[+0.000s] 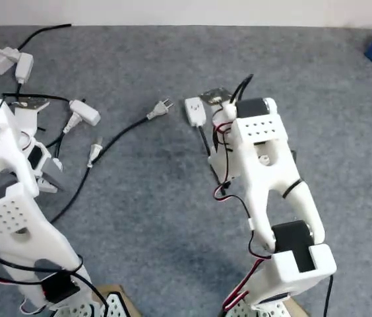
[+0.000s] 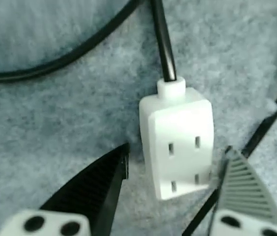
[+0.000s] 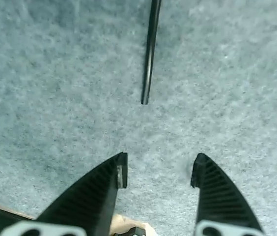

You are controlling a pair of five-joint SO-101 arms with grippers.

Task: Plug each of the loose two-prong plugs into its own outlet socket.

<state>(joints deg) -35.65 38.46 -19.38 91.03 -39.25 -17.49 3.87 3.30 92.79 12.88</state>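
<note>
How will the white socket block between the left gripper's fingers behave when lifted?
The white socket block looks rigid, flat-sided plastic, so the left gripper should probably clamp it firmly, though its smooth faces may slip. Its attached black cord will likely tug or twist it when lifted. On the fuzzy carpet it would probably drag rather than slide.

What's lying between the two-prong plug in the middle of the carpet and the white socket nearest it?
Nothing: the high view shows bare grey carpet between the plug and the socket.
</note>
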